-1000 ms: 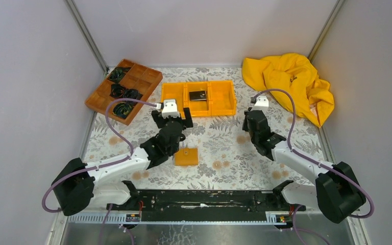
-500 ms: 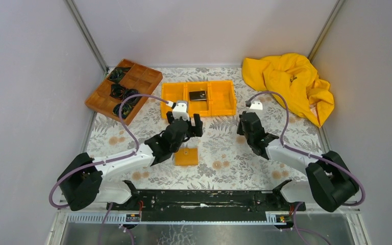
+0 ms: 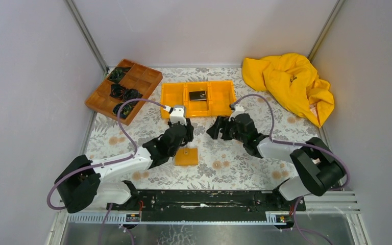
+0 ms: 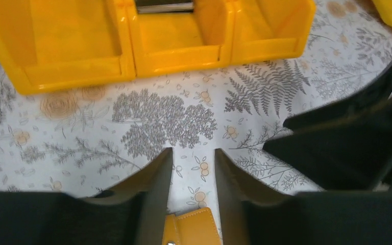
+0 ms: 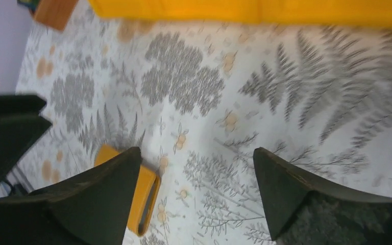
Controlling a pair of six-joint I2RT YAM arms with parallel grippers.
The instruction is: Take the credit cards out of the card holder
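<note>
1. Tray [image 3: 122,88], wooden and divided, sits far left by the wall; dark items lie in several of its compartments.
2. Left gripper [image 4: 193,153] hangs low over the table [image 3: 235,158], pointing at the bin; its fingers stand close, with only a narrow slit between them; the flowered table and part of the holder show through the slit; nothing is pinched.
3. Holder [image 3: 186,156] lies flat on the table, folded shut, its snap on top; it sits beneath the left gripper, nearer the arms' bases than the fingertips; the gripper does not touch it.
4. Bin [image 3: 173,97], orange with three compartments, stands beyond both grippers; a black card [image 3: 198,95] lies in the middle compartment.
5. Right gripper [image 5: 199,186] is just right of the left one, low over the table and aimed leftward; its fingers are spread wide with nothing between them; in its wrist view the holder lies on the table, partly hidden by the finger on the picture's left.
6. Cloth [image 3: 291,84], yellow and crumpled, fills the far right corner.
</note>
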